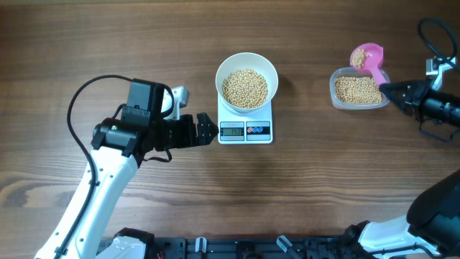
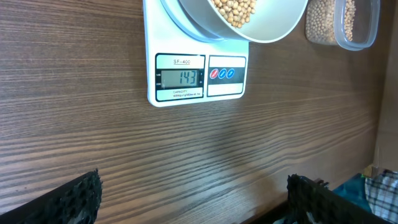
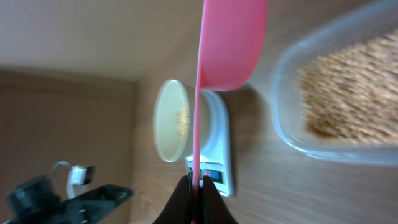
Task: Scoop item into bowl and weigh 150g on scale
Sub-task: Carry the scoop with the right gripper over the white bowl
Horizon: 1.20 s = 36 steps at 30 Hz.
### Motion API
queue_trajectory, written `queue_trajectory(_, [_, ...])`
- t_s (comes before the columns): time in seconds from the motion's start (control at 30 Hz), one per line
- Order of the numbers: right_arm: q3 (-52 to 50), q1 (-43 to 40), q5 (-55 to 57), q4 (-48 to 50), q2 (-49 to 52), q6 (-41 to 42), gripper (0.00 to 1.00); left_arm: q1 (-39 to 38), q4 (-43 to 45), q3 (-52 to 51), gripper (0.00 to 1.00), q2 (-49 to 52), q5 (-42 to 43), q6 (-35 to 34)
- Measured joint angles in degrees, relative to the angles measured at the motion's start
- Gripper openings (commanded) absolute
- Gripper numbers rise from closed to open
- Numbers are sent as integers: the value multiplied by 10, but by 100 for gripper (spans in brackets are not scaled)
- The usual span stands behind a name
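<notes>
A white bowl of soybeans stands on the white scale; the scale's display reads 143. At the right, a clear tub holds more soybeans. My right gripper is shut on the handle of the pink scoop, whose cup holds some beans and hangs over the tub's far edge. In the right wrist view the pink scoop is pinched edge-on between the fingers. My left gripper is open just left of the scale, holding nothing; its fingertips frame bare table.
Black cables loop at the left and at the far right. The robot bases line the table's near edge.
</notes>
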Motion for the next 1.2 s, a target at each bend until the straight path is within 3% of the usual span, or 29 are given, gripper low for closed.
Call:
queue_trajectory(0.23, [0,37,-85,14,-10,-17,4,0,0,0,100,0,0,0])
queue_trajectory(0.57, [0,236,-49,260,-40,132,4,0,0,0,100,0,0,0])
queue_trajectory(0.93, [0,374,96,242,-43,95,4,0,0,0,100,0,0,0])
queue_trajectory(1.2, [0,418,236,190,-43,45,4,0,0,0,100,0,0,0])
